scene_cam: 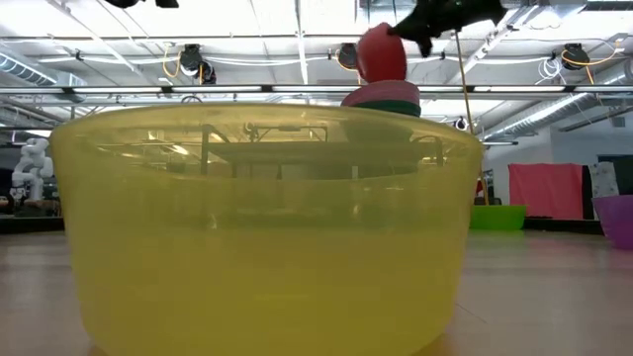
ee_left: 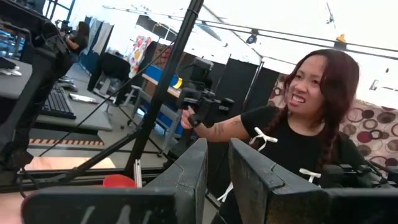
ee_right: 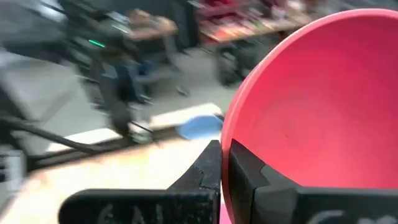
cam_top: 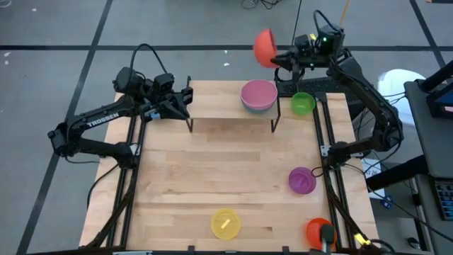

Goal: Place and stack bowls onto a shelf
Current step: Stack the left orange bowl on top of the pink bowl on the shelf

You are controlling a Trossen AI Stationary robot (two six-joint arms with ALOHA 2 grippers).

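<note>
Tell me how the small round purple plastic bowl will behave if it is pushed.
The small round purple plastic bowl looks thin-walled, so probably light and easy to slide on the smooth wooden tabletop. It stands upright on its base, so it should not roll, though a push at the rim could tip it.

This is a robotics lab or open workshop hall. A light-wood bench [cam_top: 212,177] stands on a grey floor marked with dark tape lines [cam_top: 71,48], under exposed ceiling pipes and hanging lights [scene_cam: 193,61]. Beyond it are desks with a keyboard [ee_left: 59,102], tripod stands [ee_left: 158,93] and a seated person [ee_left: 298,134] holding a handheld controller [ee_left: 202,106].
</note>
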